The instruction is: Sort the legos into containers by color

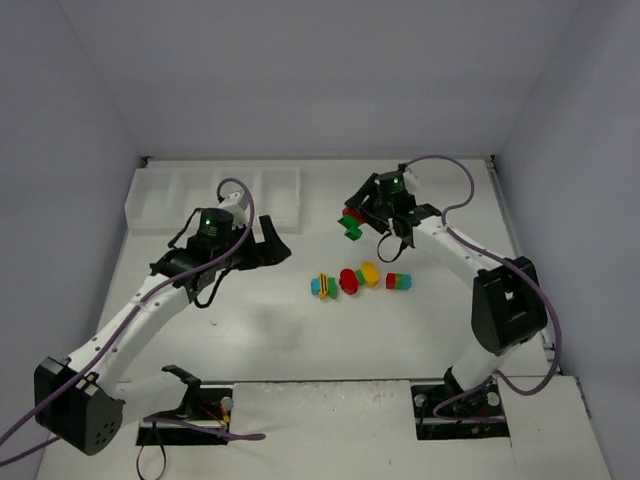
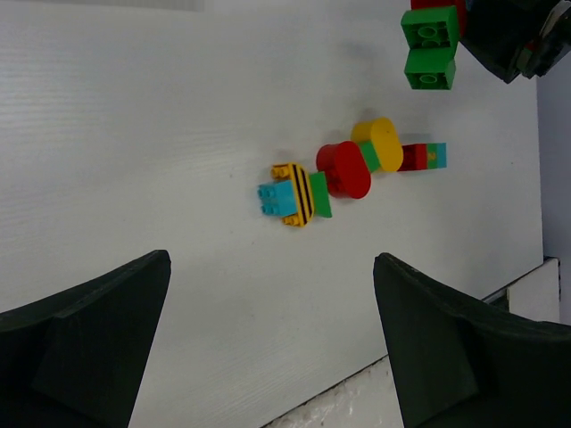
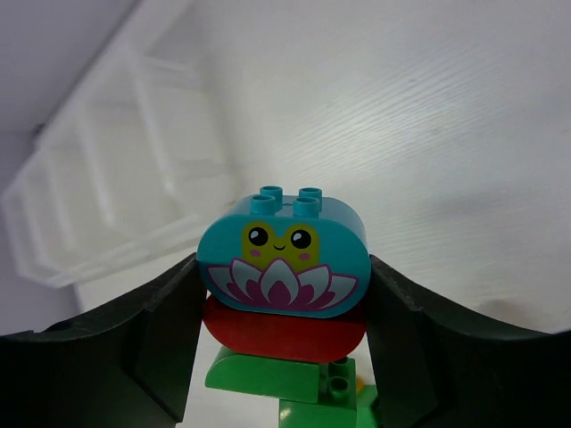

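Right gripper (image 3: 283,267) clamped on a stack of plastic bricks just off the right end of the long translucent white four-compartment tray (image 1: 150,205); jaws press both sides of the top piece, a rounded cyan brick (image 3: 281,254) printed w/ a frog face and lotus petals; a rounded red brick (image 3: 285,334) sits under it, w/ green bricks (image 3: 268,374) lowest in the wrist view and sticking out past the fingers (image 3: 152,348); can't tell whether the stack touches the white table (image 1: 300,345).

Left gripper (image 2: 272,267) hangs in front of the tray's right end, on the arm-base side; jaws wide apart, nothing between them.

Other bricks lie in a short row on the table, right of the tray and nearer the arm bases, well apart from both of the left gripper's fingers: a cyan, yellow-and-black striped and green stack (image 2: 290,194) closest to the tray; then a rounded red piece (image 2: 343,169) and a rounded yellow piece (image 2: 379,143) w/ a bit of green between; a small red-green-cyan stack (image 2: 424,157) farthest from the tray.
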